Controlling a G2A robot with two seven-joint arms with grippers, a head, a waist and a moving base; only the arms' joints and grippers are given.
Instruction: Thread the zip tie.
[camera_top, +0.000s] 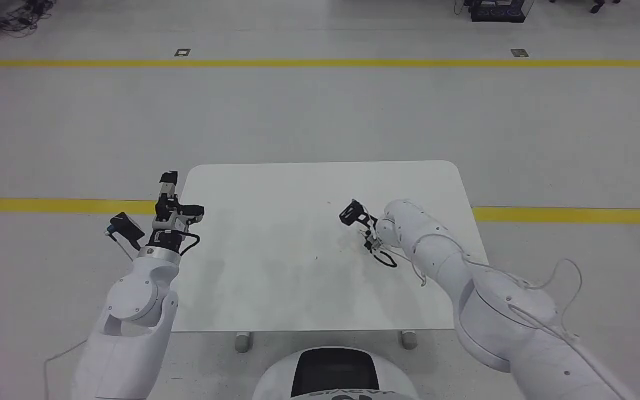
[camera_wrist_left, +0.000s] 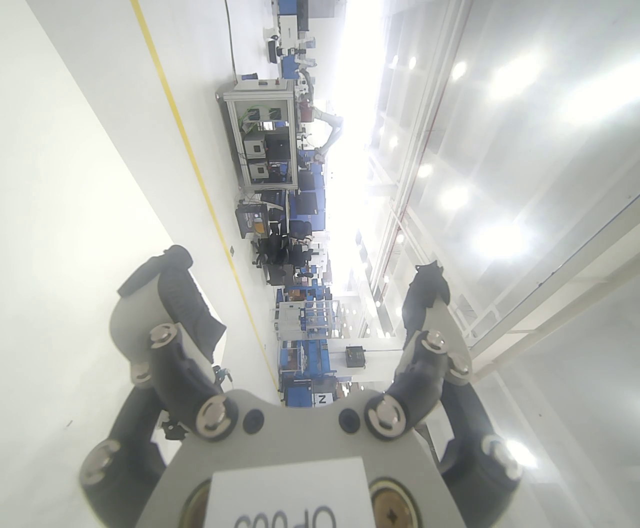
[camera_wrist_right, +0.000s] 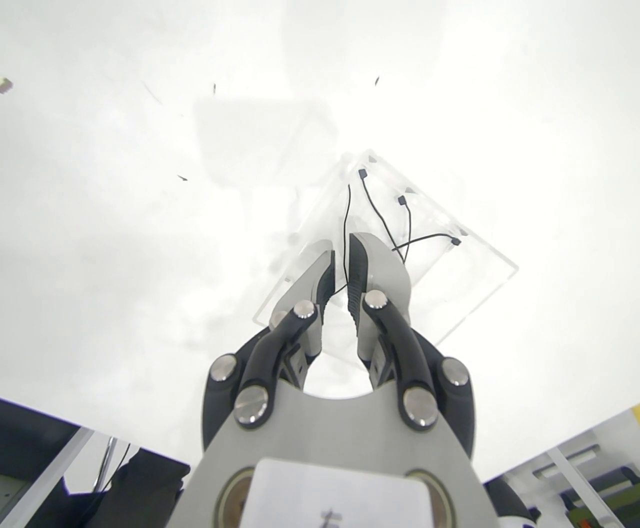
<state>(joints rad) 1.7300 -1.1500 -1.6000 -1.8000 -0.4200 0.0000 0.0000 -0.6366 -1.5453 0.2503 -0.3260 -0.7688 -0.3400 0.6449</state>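
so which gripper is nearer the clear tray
Right. The right gripper is at the clear tray; the left gripper is away at the table's left edge.

The worktop (camera_top: 300, 200) is white. The floor (camera_top: 320, 120) is pale grey, with yellow lines (camera_top: 320, 63) across it. The arms (camera_top: 440, 255) are white. The left claw (camera_wrist_left: 302, 265) and the right claw (camera_wrist_right: 341, 245) are shiny silver with black pads (camera_wrist_right: 356, 270). The zip ties (camera_wrist_right: 401, 200) are black. The tray (camera_wrist_right: 480, 280) is see-through, so the white shows under it.
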